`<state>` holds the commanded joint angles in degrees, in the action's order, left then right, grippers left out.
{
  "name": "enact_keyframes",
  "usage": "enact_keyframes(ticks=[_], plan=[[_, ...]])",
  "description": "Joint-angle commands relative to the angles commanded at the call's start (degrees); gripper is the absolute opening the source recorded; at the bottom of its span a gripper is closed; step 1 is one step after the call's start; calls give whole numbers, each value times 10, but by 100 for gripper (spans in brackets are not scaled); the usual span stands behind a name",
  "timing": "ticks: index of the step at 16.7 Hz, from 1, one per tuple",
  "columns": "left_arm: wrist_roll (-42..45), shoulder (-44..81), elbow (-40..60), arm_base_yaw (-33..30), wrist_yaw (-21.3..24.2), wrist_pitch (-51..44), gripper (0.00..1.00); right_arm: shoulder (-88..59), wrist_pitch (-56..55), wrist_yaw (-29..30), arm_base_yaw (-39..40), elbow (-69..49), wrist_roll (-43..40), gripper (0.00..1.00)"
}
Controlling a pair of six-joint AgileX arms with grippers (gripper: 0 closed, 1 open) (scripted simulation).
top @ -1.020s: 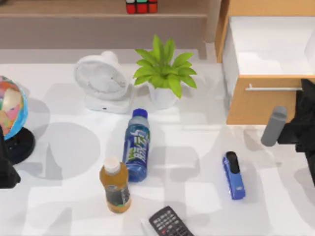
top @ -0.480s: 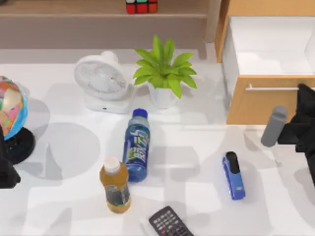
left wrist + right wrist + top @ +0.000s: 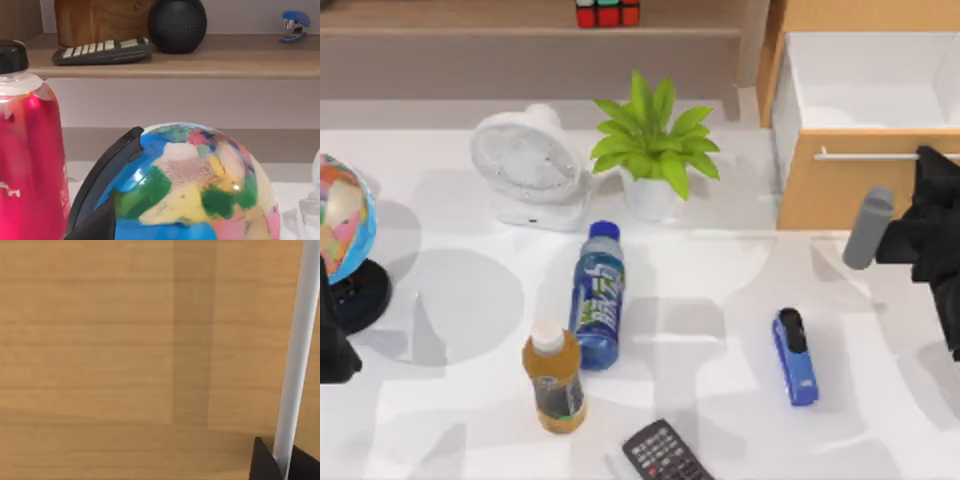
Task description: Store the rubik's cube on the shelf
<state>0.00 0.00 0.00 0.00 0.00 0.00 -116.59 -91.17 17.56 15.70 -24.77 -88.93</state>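
Note:
The rubik's cube (image 3: 607,13) rests on the shelf (image 3: 470,30) at the back of the table, its red and green stickers showing at the picture's edge. At the far right my right gripper (image 3: 932,165) is against the orange-wood drawer (image 3: 840,190), shut on the drawer's metal handle (image 3: 865,156). In the right wrist view the handle (image 3: 295,365) runs down between two dark fingertips (image 3: 262,465) in front of the wooden drawer front. My left arm (image 3: 332,335) is parked at the table's left edge beside the globe (image 3: 342,220).
On the table stand a white fan (image 3: 528,165), a potted plant (image 3: 655,150), a blue bottle (image 3: 598,295), an amber bottle (image 3: 553,378), a blue stapler (image 3: 794,356) and a remote (image 3: 665,455). The left wrist view has a red bottle (image 3: 30,150) near the globe.
The drawer has slid back toward the cabinet, and my right gripper has moved with its handle toward the rear. The cube and the left arm have not moved.

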Motion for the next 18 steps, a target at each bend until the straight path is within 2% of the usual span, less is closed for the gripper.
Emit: enact_keyframes(ticks=[4,11,18], plan=[[0,0,0,0,0,0,100,-20,43,-18,-18,-64,-1,0],[0,0,0,0,0,0,100,-24,54,-20,-20,-77,1,0],[0,0,0,0,0,0,100,-72,125,-41,-41,-196,0,0]])
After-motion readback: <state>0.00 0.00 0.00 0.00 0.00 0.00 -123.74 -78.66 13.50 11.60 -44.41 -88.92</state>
